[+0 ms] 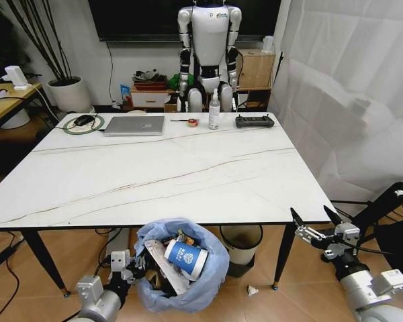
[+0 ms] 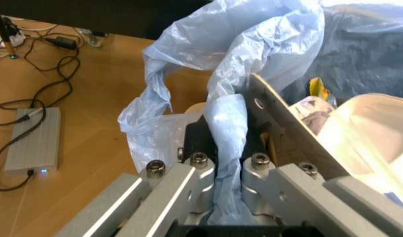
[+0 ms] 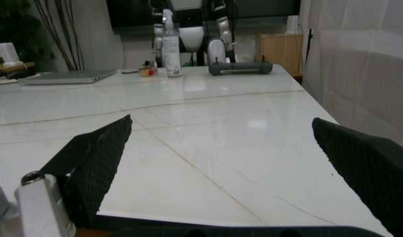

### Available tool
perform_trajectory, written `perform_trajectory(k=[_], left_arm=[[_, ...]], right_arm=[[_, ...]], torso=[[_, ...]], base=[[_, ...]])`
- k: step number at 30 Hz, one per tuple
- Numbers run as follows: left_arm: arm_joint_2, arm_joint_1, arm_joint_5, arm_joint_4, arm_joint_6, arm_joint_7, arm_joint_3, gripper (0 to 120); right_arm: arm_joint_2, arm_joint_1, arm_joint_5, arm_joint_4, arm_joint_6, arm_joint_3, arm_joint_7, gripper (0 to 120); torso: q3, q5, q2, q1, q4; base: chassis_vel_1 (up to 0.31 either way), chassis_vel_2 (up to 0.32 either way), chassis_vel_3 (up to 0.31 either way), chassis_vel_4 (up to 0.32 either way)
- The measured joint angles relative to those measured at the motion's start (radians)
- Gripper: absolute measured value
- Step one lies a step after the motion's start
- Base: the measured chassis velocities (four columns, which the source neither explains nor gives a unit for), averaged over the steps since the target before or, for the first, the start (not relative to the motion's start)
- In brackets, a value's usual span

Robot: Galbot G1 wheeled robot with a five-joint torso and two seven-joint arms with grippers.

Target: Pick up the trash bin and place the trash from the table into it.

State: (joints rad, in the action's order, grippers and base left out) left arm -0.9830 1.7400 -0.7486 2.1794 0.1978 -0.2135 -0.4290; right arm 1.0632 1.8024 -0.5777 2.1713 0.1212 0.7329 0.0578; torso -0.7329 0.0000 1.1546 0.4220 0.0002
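Left pincer (image 2: pixel 221 163) pinches trash bin (image 1: pixel 181 265) bag; right pincer (image 1: pixel 317 222) spread.

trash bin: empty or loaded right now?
Loaded. The trash bin, held below the table edge by the left gripper shut on its blue bag, shows a blue-white paper cup and other litter inside.

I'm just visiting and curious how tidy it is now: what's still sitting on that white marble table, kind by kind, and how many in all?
Laptop: 1
Spray bottle: 1
Black handheld controller: 1
Small tape roll: 1
Round green mat with a black mouse on it: 1
Total on the table: 5
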Motion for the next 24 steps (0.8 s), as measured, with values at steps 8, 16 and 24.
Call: perform_trajectory(k=[8, 16, 24], left_arm=[[-0.02, 0.021, 0.061, 0.01, -0.025, 0.002, 0.013, 0], [-0.059, 0.04, 0.078, 0.022, -0.019, -0.005, 0.011, 0], [-0.087, 0.068, 0.079, 0.0, -0.006, 0.002, 0.014, 0]], right_arm=[[-0.001, -0.001, -0.001, -0.001, -0.001, -0.001, 0.0, 100], [-0.001, -0.001, -0.001, -0.001, -0.001, -0.001, 0.0, 100], [-0.001, -0.001, -0.002, -0.001, -0.001, -0.002, 0.0, 100]], torso=[[0.012, 0.0, -0.019, -0.008, -0.0002], [0.013, 0.0, -0.02, -0.008, -0.0004], [0.027, 0.0001, -0.048, -0.021, -0.0002]], base=[[0.0, 0.0, 0.0, 0.0], [0.0, 0.0, 0.0, 0.0], [0.0, 0.0, 0.0, 0.0]])
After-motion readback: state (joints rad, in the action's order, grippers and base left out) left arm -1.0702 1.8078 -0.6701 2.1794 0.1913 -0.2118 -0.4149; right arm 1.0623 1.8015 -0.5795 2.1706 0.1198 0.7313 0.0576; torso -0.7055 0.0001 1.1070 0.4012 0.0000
